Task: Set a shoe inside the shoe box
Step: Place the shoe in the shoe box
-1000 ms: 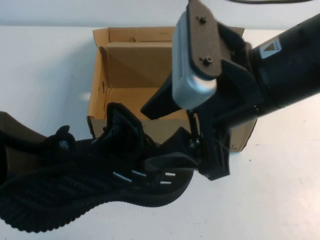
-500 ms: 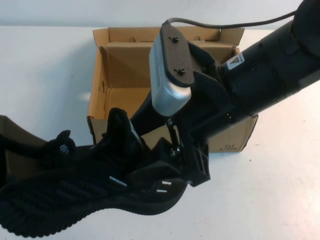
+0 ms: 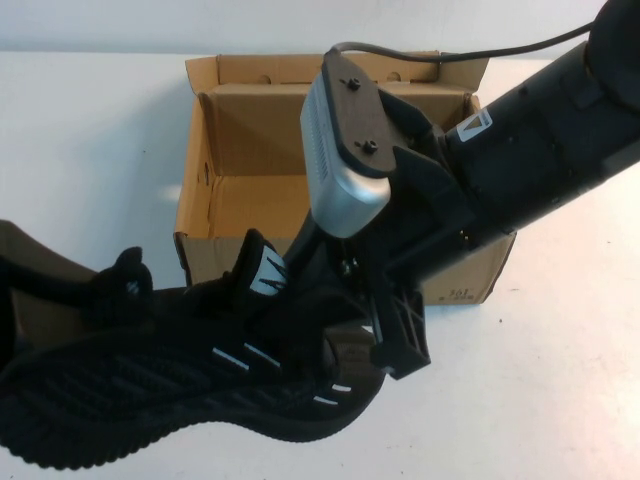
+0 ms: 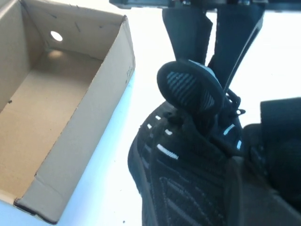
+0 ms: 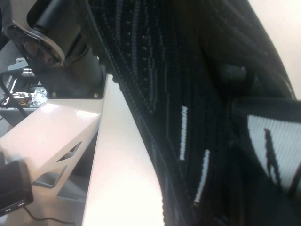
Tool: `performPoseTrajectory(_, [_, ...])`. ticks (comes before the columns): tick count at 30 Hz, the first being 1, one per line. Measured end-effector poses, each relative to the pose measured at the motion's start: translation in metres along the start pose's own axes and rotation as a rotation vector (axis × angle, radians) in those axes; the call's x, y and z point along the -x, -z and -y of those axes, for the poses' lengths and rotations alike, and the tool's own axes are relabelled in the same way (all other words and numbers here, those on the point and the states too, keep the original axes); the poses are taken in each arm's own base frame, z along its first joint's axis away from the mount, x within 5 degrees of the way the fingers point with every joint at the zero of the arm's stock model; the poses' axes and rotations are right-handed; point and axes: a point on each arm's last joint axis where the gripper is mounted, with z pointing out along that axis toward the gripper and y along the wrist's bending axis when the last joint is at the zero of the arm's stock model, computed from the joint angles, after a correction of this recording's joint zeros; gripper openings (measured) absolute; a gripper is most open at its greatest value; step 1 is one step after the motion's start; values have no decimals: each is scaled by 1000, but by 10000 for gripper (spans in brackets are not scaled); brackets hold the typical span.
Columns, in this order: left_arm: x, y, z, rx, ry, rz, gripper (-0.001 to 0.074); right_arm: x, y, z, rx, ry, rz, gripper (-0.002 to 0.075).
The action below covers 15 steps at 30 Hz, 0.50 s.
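The black shoe (image 3: 150,400) hangs tilted on its side above the table's near left, its ribbed sole turned towards the table's near edge. My left gripper (image 3: 65,295) is shut on its heel end; a black finger (image 4: 247,188) lies against the knit. From the right, my right gripper (image 3: 318,305) comes down and is shut on the upper by the white tongue label (image 3: 268,275). Its fingers (image 4: 188,33) bracket the tongue in the left wrist view. The brown shoe box (image 3: 250,150) stands open and empty just behind the shoe.
The box's near wall (image 4: 84,117) runs beside the shoe's toe, with a round hole (image 4: 56,36) in its end wall. Bare white table (image 3: 560,400) lies to the right. The right arm's camera housing (image 3: 340,150) hangs over the box.
My right gripper swung down and left over the shoe, then closed its fingers on the upper by the tongue. The shoe's toe shifted slightly; the left gripper kept its hold.
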Motion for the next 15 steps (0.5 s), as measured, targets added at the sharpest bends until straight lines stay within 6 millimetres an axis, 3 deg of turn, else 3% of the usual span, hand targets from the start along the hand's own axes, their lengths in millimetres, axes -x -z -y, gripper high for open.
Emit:
performPoseTrajectory(2, [1,0,-1,8,18,9,109,0,0,0,4,0,-2,35])
performPoseTrajectory(3, [2,0,-2,18,32,19,174,0,0,-1,6,0,-3,35])
performPoseTrajectory(7, [4,1,-6,60,118,48,526,1,2,-1,8,8,-10,31])
performPoseTrajectory(8, [5,1,-7,74,142,55,585,3,3,-1,1,10,-15,29])
performPoseTrajectory(11, [5,1,-11,118,193,64,661,1,5,2,-38,-15,-51,27])
performPoseTrajectory(15, [7,3,-18,196,228,102,669,-8,7,13,-159,-75,-152,25])
